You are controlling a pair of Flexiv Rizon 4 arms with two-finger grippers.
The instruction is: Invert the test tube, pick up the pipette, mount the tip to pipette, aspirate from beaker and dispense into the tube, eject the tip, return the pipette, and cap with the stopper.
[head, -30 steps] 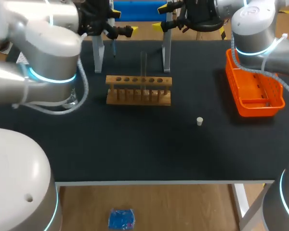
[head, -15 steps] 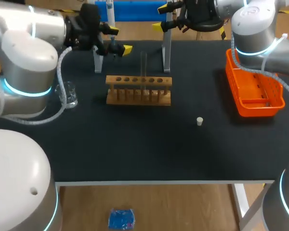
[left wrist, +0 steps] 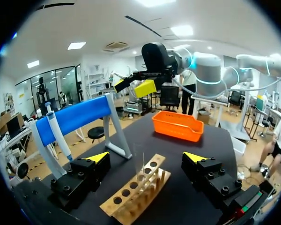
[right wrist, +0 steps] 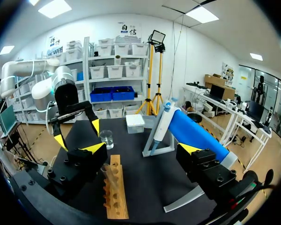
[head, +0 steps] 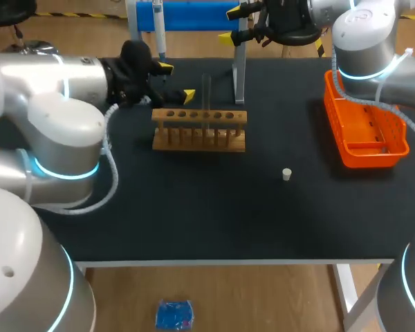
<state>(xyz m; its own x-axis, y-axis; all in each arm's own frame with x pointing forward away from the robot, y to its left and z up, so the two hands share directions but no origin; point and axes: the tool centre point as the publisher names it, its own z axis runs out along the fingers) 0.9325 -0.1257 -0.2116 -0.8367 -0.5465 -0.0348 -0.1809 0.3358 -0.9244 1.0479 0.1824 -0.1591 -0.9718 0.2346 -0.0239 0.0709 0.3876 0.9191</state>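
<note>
A clear test tube [head: 207,92] stands upright in the wooden rack [head: 199,129]. My left gripper [head: 175,81] hangs open just left of the tube, level with the rack's back edge. In the left wrist view the tube [left wrist: 143,169] rises between the spread fingers, untouched, above the rack [left wrist: 131,194]. The pipette [head: 159,29] hangs on the blue stand [head: 194,15]. My right gripper [head: 229,25] is open at the back, by the stand. A small white stopper [head: 286,174] lies on the mat. The beaker [right wrist: 106,139] shows only in the right wrist view, beyond the rack [right wrist: 115,193].
An orange tray [head: 365,130] sits at the right edge of the table. A white box [right wrist: 135,123] stands past the stand's far leg. The stand's white leg [head: 239,72] rises just behind the rack. My left arm's elbow [head: 59,145] hangs over the table's left side.
My left arm has swung in from the back left, bringing its open gripper down beside the test tube. The arm now covers the beaker in the head view. The right arm has kept still.
</note>
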